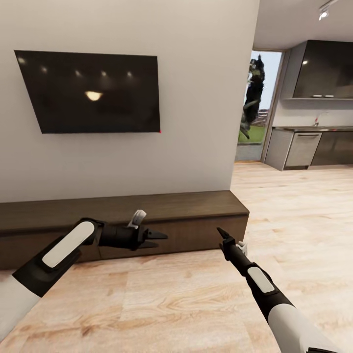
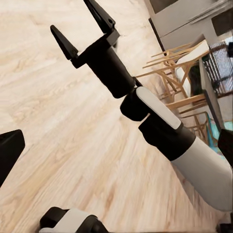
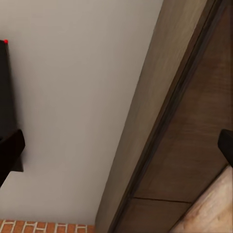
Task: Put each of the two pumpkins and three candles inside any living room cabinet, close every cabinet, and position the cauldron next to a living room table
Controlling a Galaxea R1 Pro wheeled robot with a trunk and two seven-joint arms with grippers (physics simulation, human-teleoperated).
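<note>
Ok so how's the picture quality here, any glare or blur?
Head view: the television mirrors ceiling lights as one bright spot and several faint ones, and the doorway is bright with daylight. Left wrist view: the right hand looks sharp, the chairs softer. Right wrist view: the cabinet is soft and evenly lit.

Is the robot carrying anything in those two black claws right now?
No. The left gripper and the right gripper are both open with nothing between the fingers, in front of the closed cabinet.
</note>
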